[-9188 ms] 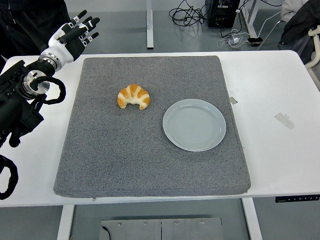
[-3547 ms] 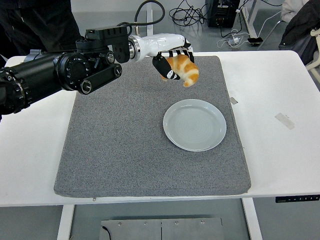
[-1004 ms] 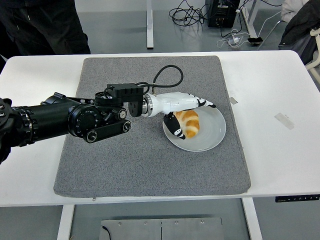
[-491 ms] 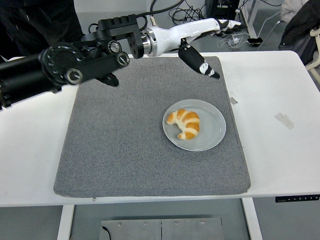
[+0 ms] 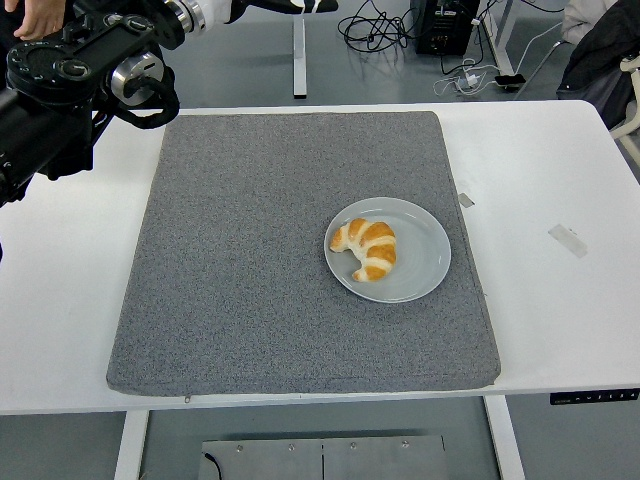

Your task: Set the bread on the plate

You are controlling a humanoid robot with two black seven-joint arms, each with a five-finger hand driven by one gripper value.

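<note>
The bread is a golden croissant (image 5: 365,247) lying on the pale grey plate (image 5: 423,262), a little left of the plate's middle. The plate sits on the right half of the grey mat (image 5: 240,260). My left arm (image 5: 90,70) is raised at the top left corner, far from the plate. Its hand (image 5: 290,5) is cut off by the picture's top edge and holds nothing that shows. The right arm is out of view.
A person's hand (image 5: 35,18) shows at the top left corner, behind my arm. Two bits of tape (image 5: 568,240) lie on the white table right of the mat. Cables and a black box (image 5: 445,25) lie on the floor beyond the table.
My left hand has let go of the croissant, which now lies on the plate. The arm has drawn back up and to the left, away from the plate.
</note>
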